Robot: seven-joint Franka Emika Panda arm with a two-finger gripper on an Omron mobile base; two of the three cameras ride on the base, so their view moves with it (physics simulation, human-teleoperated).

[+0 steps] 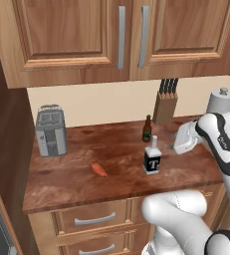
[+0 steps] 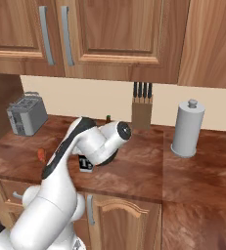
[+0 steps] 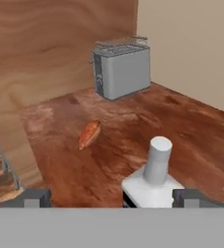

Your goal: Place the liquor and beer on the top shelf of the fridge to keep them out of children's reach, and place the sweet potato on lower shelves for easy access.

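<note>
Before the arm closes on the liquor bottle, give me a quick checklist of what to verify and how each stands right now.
1. Gripper open: ok, the fingertips stand wide apart in the hand view.
2. Liquor bottle upright on the counter: ok.
3. Bottle lined up between the fingertips: not yet, it sits off to the right, by the right fingertip.
4. Beer bottle apart from the liquor: ok, it stands behind it.
5. Sweet potato out of the way: ok, it lies to the left of the bottle.
6. Fingers low enough around the body: cannot tell.

Two rear base views flanking arm; low hand view over counter (image 1: 76,174)
</note>
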